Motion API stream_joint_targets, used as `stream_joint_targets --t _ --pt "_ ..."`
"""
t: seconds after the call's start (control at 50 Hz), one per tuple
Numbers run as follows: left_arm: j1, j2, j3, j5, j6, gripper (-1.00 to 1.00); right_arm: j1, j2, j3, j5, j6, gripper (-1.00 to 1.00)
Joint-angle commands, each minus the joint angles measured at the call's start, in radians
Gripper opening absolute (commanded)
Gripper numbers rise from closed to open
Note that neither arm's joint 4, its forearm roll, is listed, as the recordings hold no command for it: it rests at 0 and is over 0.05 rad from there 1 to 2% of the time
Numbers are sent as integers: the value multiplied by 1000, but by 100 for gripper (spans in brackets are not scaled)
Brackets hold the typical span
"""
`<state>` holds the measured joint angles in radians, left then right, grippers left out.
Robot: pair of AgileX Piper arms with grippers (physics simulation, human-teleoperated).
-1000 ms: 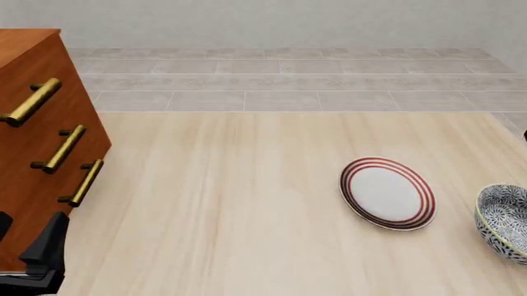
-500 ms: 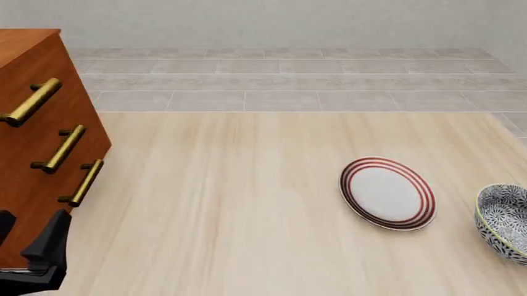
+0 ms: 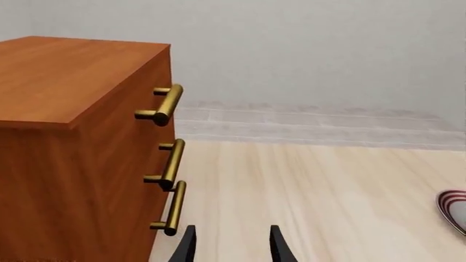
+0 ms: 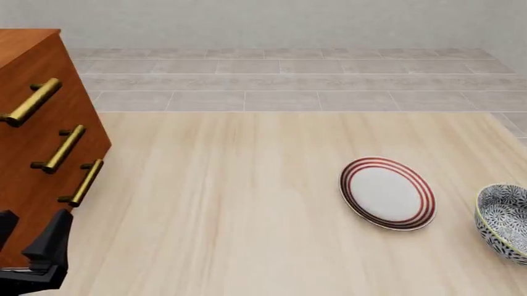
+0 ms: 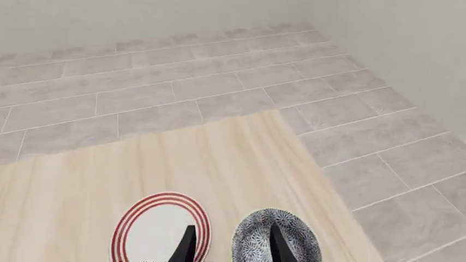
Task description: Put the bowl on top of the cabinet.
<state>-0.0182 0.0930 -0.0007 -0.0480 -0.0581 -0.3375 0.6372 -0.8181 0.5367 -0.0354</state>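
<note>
**Bowl at the right edge, cabinet at the left, both grippers empty**

The cabinet (image 4: 37, 154) stands at the tabletop's (image 4: 231, 203) left edge, its front with three brass bar handles (image 4: 64, 148) facing right across the wood; its flat top shows bare in the left wrist view. The left gripper (image 4: 29, 250) sits at the near-left corner, just beside the cabinet's lower front, and its dark fingers (image 3: 187, 248) stand apart with only light wood between them, holding nothing.

Toward the right of the tabletop lies the flat white plate (image 4: 387, 193) with red rings. Just beside it, at the right edge and partly cut off by the front view, sits the bowl (image 4: 504, 222), upright on the tabletop, well apart from the cabinet.

The right gripper (image 5: 230, 245) is outside the front view. Its wrist camera looks down on plate and bowl, its two fingertips parted and empty, one over the plate and the other over the bowl.
</note>
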Motion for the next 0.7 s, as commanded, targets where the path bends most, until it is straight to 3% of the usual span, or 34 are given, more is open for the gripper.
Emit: stream_joint_targets --t 0.02,0.2,0.28,0.36,0.46,0.7 --pt "-3 9 0 -4 -1 100 -41 29 -12 51 1 100" --pt "-9 17 0 -10 6 100 -77 33 6 70 -23 100" --pt "-12 35 0 -24 5 100 -142 82 22 67 -89 100" --pt "-14 41 0 -29 5 100 -138 109 45 70 -118 100" --pt "-15 37 0 -28 -2 100 -144 100 31 76 -86 100" --pt "-15 47 0 -32 4 100 -194 134 59 45 -116 100"
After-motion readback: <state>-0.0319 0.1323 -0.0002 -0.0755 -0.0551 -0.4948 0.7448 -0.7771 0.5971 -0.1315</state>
